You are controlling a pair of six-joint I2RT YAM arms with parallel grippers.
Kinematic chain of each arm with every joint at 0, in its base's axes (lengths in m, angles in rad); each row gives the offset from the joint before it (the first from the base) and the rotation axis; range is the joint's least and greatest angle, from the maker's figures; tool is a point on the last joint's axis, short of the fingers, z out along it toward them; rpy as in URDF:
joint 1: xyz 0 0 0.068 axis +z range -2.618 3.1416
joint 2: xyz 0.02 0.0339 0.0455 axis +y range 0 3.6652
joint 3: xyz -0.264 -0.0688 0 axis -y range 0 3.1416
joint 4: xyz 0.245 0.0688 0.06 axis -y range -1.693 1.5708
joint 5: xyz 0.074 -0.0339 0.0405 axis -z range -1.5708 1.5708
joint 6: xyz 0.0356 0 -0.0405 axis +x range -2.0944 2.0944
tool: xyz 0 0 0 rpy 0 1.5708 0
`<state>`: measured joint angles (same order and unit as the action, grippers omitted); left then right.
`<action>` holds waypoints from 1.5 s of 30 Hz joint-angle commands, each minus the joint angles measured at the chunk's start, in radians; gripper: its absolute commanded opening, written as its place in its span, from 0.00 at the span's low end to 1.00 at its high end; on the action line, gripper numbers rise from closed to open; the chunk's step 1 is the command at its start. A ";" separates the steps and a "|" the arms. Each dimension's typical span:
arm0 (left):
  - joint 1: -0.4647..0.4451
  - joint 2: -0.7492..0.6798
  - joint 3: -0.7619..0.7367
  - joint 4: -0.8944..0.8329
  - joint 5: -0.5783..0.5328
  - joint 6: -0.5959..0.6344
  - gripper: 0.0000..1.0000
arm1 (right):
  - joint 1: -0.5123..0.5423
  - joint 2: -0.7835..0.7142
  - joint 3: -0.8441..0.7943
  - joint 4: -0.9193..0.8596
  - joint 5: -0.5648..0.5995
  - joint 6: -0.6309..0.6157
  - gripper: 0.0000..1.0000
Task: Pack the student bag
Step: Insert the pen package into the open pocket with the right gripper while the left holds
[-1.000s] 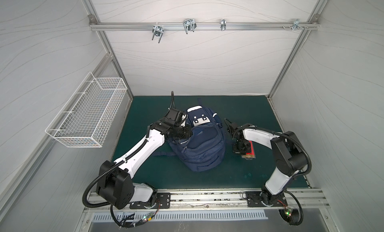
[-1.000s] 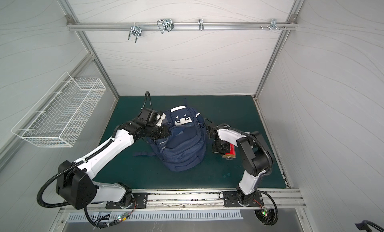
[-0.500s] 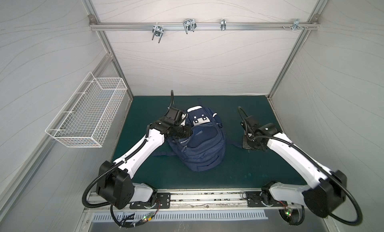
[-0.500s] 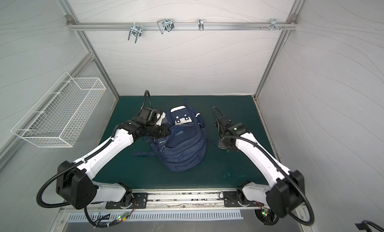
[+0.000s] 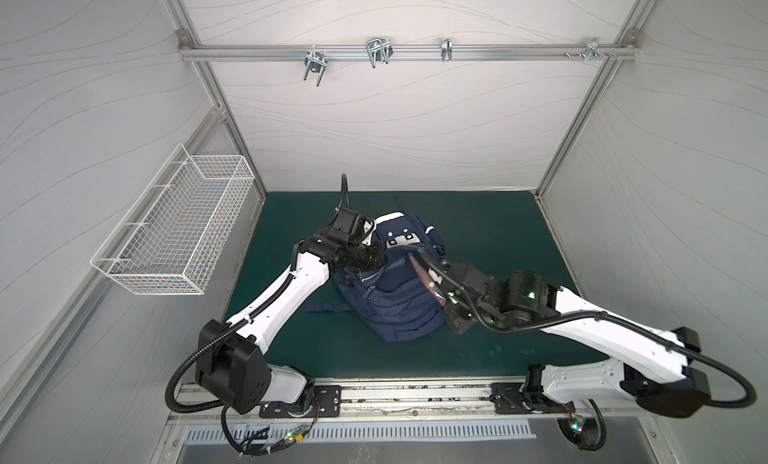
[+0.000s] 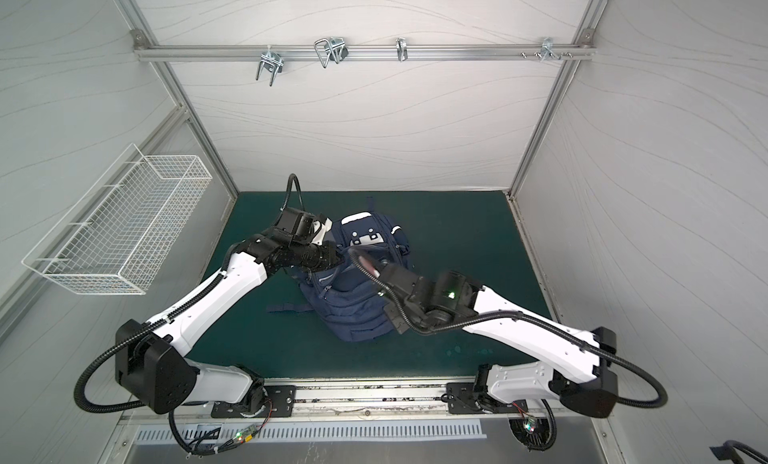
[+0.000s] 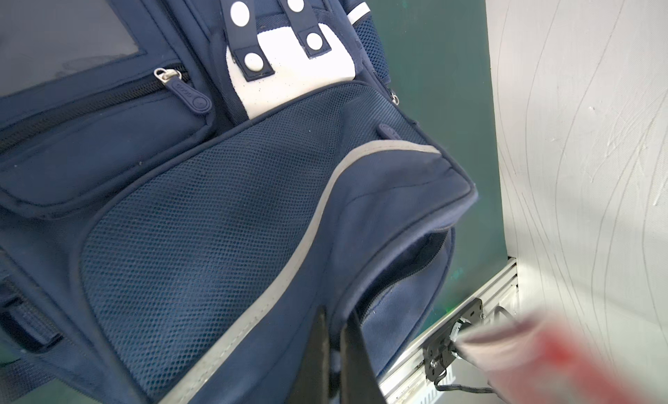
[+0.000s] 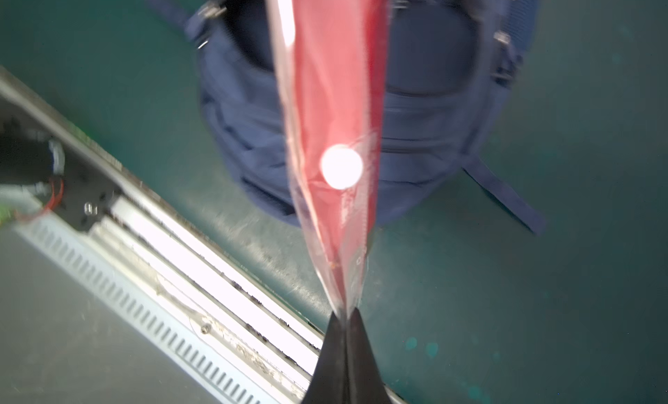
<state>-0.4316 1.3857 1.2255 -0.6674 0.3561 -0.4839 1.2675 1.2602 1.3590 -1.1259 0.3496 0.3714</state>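
Left gripper (image 7: 337,324) pinches student bag (image 5: 395,308) flap rim, mouth held open. Right gripper (image 8: 346,321) clamped on red packet (image 8: 332,113), bag beneath it. Best: tip packet's free edge into gap beside left gripper, then release.

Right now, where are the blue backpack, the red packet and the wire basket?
Navy backpack (image 5: 401,312): in a top view, on its lower front pocket.
Red packet (image 8: 332,95): right wrist view, on its red middle.
White wire basket (image 5: 174,233): in a top view, on its mesh side wall.
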 commanded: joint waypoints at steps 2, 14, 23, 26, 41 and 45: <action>0.014 -0.024 0.100 0.053 0.039 0.020 0.00 | 0.093 0.095 0.059 -0.032 0.102 -0.108 0.00; 0.014 -0.036 0.077 0.049 0.096 0.031 0.00 | 0.095 0.210 0.197 -0.209 0.466 -0.104 0.00; 0.014 -0.032 0.083 0.019 0.106 0.047 0.00 | 0.060 0.227 0.199 -0.226 0.615 -0.104 0.00; 0.015 -0.031 0.085 0.022 0.110 0.042 0.00 | 0.069 0.235 0.125 -0.121 0.588 -0.187 0.00; 0.015 -0.033 0.060 0.032 0.151 0.041 0.00 | 0.046 0.265 -0.042 0.312 0.536 -0.414 0.00; 0.014 -0.038 0.013 0.069 0.173 0.004 0.00 | 0.017 0.317 -0.019 0.390 0.520 -0.430 0.18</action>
<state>-0.4225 1.3853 1.2331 -0.6941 0.4503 -0.4313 1.3018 1.5375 1.3220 -0.8864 0.8955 -0.0097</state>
